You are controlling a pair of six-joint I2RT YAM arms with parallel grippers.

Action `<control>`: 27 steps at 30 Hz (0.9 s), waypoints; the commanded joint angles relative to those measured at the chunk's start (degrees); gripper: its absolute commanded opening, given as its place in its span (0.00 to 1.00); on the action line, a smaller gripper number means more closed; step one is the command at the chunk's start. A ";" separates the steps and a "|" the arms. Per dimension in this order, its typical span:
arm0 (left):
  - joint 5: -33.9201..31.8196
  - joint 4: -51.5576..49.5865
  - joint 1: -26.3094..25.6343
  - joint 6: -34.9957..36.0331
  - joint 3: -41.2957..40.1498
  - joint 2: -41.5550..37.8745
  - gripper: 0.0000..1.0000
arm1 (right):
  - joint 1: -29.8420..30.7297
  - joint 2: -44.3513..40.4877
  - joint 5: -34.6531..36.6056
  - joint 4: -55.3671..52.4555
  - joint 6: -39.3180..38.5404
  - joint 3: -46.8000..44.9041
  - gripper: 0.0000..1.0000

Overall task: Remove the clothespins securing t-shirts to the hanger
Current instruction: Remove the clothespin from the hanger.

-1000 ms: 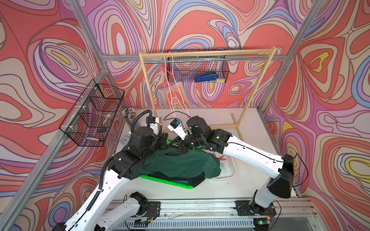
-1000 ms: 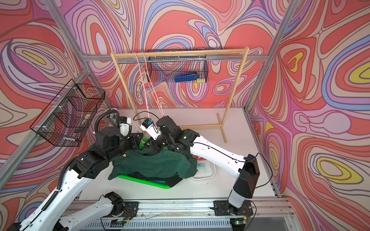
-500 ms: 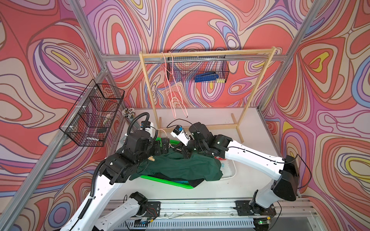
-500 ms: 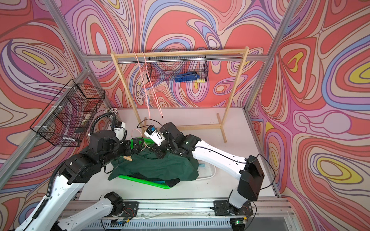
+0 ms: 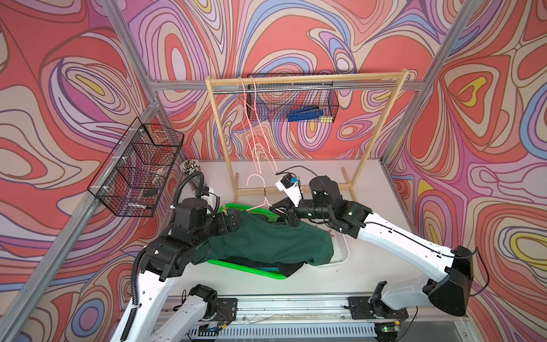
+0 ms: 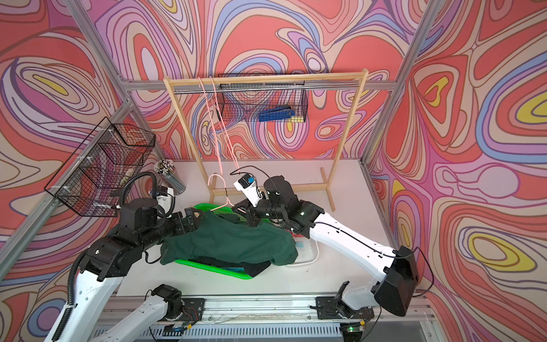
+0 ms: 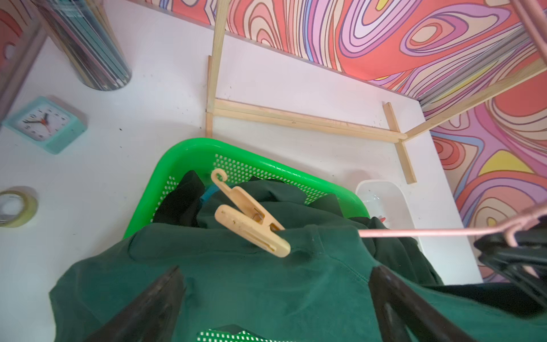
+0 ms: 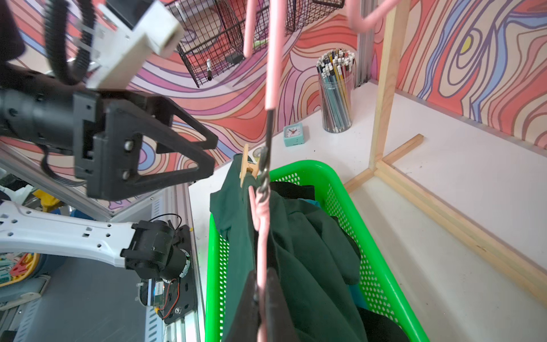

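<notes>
Left gripper (image 7: 276, 268), spread wide, should squeeze the free tails of the yellow clothespin (image 7: 251, 220); right gripper (image 8: 262, 285) pinches the pink hanger (image 8: 261, 237).

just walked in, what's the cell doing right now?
The right gripper is shut on the pink hanger, holding the dark green t-shirt up over the green basket. The left gripper is open and lined up on the yellow clothespin, which is clipped at the shirt's shoulder and not yet removed. The pin sits just ahead of the open fingers, not between them.
</notes>
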 commanded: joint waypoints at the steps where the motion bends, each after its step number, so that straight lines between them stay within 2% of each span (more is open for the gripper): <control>1: 12.13 5.73 4.36 -2.45 -1.76 0.41 1.00 | -0.32 -2.13 -3.14 4.49 2.35 -1.21 0.00; 3: 16.18 7.01 7.59 -3.47 -2.20 0.73 1.00 | -0.30 -2.58 -4.00 5.26 3.20 -1.71 0.00; 10: 22.41 6.92 17.27 -8.37 -2.25 0.29 1.00 | -0.76 -3.31 -5.42 6.82 4.40 -3.15 0.00; 17: 23.15 -2.24 17.67 -10.78 1.88 3.10 1.00 | -0.81 -3.11 -4.69 6.90 1.98 -3.50 0.00; 22: 17.58 -9.80 17.72 -8.24 5.29 3.14 1.00 | -0.72 -3.96 -4.71 9.80 -0.59 -5.79 0.00; 27: 16.48 -16.03 17.72 -7.30 8.22 6.00 1.00 | 1.48 -4.16 -2.04 8.79 -6.15 -5.98 0.00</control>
